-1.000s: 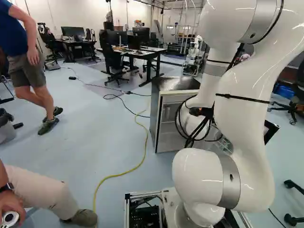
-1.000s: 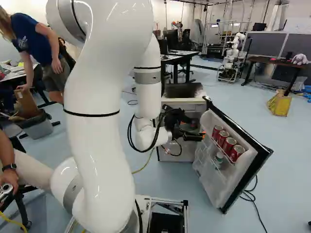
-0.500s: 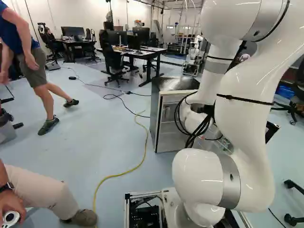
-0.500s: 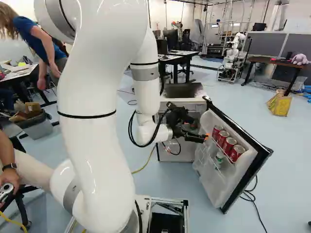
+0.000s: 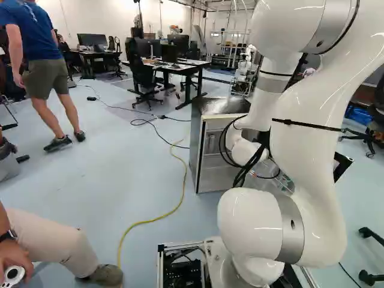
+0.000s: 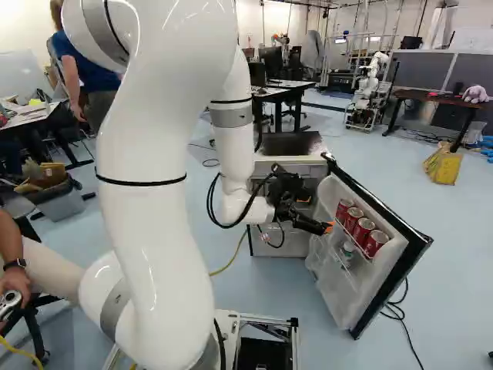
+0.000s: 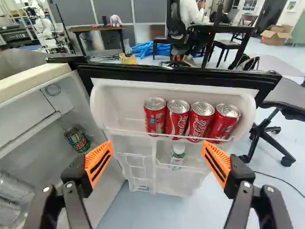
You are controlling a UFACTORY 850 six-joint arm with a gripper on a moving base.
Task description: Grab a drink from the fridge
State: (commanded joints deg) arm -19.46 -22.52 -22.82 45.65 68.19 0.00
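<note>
In the right base view my gripper (image 6: 326, 227) points at the inside of the open fridge door (image 6: 350, 297). The wrist view shows the gripper (image 7: 157, 161) open, its orange pads wide apart with nothing held. Ahead of it, several red cans (image 7: 200, 120) stand in a row on the door's upper shelf. A small white bottle (image 7: 177, 155) sits on the shelf below. Beside one finger, inside the fridge (image 7: 40, 129), is a green and red can (image 7: 76, 139). Clear bottles (image 7: 14, 188) lie deeper inside it.
A seated person's leg (image 5: 57, 243) and hand are near the base at the left of the left base view. A yellow cable (image 5: 153, 220) runs along the floor. Another robot (image 6: 370, 85) stands far back. Black cables (image 6: 397, 312) lie behind the door.
My gripper has swung slightly down and toward the door in the right base view, with small shifts of the upper arm. The base, door and cans have not moved.
</note>
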